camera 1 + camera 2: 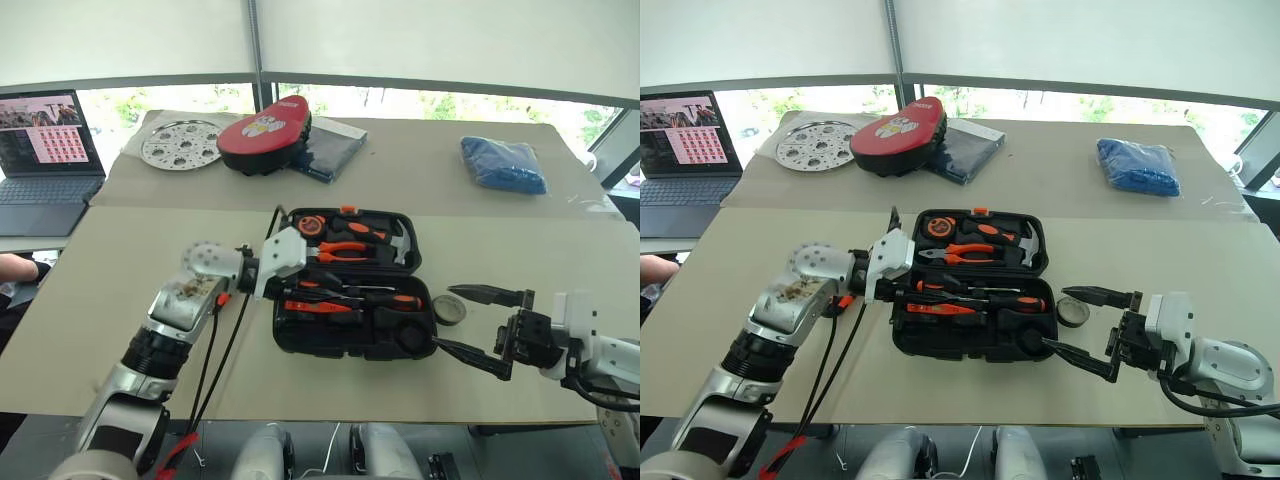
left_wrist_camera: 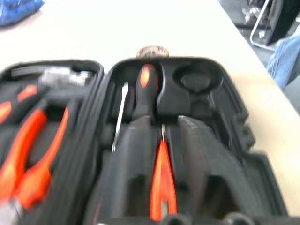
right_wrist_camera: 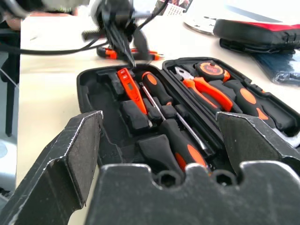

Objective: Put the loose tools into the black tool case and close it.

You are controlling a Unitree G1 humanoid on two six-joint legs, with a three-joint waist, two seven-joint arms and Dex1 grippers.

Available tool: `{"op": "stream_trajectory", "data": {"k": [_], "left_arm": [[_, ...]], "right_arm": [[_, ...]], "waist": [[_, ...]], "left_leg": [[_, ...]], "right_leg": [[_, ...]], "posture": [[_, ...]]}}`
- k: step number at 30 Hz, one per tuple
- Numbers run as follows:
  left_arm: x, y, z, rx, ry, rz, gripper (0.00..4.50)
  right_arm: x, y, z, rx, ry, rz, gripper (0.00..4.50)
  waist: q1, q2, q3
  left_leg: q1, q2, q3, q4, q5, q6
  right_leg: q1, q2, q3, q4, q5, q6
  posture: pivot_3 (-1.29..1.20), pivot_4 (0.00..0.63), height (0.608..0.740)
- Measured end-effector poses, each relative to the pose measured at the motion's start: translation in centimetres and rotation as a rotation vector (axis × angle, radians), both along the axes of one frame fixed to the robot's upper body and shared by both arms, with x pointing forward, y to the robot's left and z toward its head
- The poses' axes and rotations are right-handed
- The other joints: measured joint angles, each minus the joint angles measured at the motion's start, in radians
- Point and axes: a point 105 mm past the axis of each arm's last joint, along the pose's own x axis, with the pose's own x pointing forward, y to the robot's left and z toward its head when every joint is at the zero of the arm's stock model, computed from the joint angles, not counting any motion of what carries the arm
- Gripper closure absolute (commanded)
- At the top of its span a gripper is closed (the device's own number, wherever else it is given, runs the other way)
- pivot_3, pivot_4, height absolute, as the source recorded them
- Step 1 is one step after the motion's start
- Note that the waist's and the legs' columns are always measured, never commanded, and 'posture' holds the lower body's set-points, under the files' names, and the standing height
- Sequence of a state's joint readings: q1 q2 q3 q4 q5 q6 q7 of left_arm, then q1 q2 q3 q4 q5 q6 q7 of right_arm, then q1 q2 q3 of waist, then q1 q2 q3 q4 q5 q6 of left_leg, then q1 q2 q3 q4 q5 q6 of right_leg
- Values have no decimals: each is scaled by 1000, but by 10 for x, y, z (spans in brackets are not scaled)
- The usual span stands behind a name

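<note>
Black tool case (image 1: 970, 290) open, mostly filled; tape ring (image 1: 1073, 311) outside. Left fingers (image 3: 126, 56) slightly apart, right fingers (image 1: 1080, 330) wide apart.

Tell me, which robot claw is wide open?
The right gripper: its two black fingers stand far apart beside the black tool case. The left gripper is only partly open over the case.

No lettering, brand, number or sign can be read anywhere. The red-and-black pad (image 1: 264, 133) carries a pale printed mark on its top, too small to make out, and the laptop screen (image 1: 42, 130) shows a grid of small pictures with no legible text.
</note>
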State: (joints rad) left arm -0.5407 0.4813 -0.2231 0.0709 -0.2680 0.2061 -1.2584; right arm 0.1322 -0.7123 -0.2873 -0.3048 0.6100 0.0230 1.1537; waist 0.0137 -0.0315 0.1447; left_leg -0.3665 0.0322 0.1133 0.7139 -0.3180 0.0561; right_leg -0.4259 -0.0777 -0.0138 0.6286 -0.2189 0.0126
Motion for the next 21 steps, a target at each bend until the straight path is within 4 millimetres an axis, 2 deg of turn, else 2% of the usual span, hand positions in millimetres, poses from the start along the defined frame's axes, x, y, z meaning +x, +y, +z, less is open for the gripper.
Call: {"op": "stream_trajectory", "data": {"k": [7,13,21], "left_arm": [[8,6,-15,-2,-55,30,4444],[6,4,-34,78,-43,9,4444],[6,5,-41,159,-22,29,4444]], "right_arm": [[1,3,1,10,-18,6,0],[1,4,1,9,-18,6,0],[1,3,1,10,-17,4,0]], "waist": [[4,0,0],[0,0,0],[-3,3,-2]], "left_leg": [[-1,0,0,1,-1,2],[-1,0,0,0,-1,2],[5,0,0,0,-1,2]], "right_leg": [[1,0,0,-1,1,1],[1,0,0,-1,1,1],[5,0,1,0,1,1]], "posture": [[0,150,740],[0,150,740],[0,150,740]]}}
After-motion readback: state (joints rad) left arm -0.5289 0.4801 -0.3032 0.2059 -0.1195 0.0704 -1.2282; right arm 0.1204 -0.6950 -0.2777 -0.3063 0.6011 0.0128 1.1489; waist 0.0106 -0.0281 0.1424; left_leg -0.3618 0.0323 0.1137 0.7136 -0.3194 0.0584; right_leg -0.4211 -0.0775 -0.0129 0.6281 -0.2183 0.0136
